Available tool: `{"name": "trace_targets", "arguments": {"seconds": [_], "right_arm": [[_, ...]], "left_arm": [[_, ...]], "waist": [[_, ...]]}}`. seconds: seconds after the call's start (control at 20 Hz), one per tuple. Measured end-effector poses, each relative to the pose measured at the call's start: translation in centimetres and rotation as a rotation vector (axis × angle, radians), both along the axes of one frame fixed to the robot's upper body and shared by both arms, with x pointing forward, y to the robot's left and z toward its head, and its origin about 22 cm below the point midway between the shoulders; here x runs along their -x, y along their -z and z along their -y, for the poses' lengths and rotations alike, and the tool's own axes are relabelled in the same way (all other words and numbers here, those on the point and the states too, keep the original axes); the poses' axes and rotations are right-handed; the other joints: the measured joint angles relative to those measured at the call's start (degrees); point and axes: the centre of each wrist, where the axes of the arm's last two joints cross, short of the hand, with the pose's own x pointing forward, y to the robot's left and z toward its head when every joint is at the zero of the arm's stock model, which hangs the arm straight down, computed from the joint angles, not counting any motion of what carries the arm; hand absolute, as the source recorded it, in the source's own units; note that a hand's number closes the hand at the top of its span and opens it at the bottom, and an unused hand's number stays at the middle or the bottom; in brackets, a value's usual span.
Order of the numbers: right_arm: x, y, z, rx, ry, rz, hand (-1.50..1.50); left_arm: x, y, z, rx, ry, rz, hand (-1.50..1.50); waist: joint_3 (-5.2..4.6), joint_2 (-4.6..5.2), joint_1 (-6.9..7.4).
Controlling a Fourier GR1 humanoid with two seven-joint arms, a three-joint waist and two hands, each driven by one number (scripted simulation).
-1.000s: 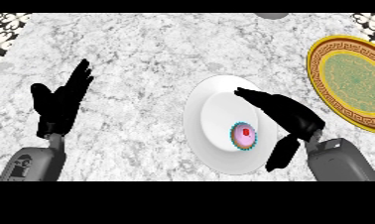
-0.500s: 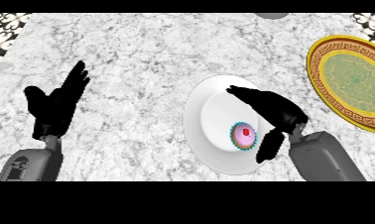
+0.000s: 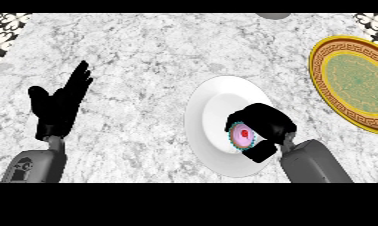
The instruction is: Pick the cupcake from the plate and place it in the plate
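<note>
On plain white round plate (image 3: 214,120), right robot hand (image 3: 267,122) curls around pink-frosted cupcake with teal wrapper (image 3: 241,134), hiding its right side. Left robot hand (image 3: 60,104) rests open over grey marble tabletop (image 3: 162,55). Gold-rimmed green patterned plate (image 3: 347,77) is cut off at right edge.

No readable text, labels, brands or numbers anywhere I looked. The gold-rimmed plate (image 3: 347,82) carried only a key-pattern border, no letters. The white plate (image 3: 214,115) was blank, and the cupcake (image 3: 241,134) showed no writing either.
</note>
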Motion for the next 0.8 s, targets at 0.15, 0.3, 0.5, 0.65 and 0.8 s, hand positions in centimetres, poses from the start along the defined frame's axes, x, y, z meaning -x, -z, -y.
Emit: {"name": "trace_targets", "arguments": {"seconds": [0.15,0.3,0.5,0.65,0.8], "right_arm": [[0.5,0.3,-0.4,-0.023,-0.025,0.005,1.50],[0.2,0.5,-0.6,-0.046,-0.024,0.008,1.50],[0.8,0.1,-0.7,-0.072,0.005,0.063,1.50],[-1.2,-0.7,-0.5,-0.062,0.174,0.147,1.50],[-3.5,-1.9,0.3,-0.033,0.436,0.226,1.50]], "left_arm": [[-0.2,0.1,-0.2,0.000,0.000,0.000,0.00],[0.0,-0.2,0.1,-0.001,0.001,-0.002,0.00],[-0.2,-0.1,-0.2,-0.004,0.003,-0.007,0.00],[-0.2,0.1,0.3,0.000,0.011,-0.003,0.00],[-0.2,0.3,0.5,0.006,0.017,0.001,0.00]], "waist": [[-0.04,-0.04,-0.06],[-0.02,-0.02,-0.02],[0.02,0.01,-0.15],[0.03,0.18,0.16],[0.01,0.53,0.64]]}}
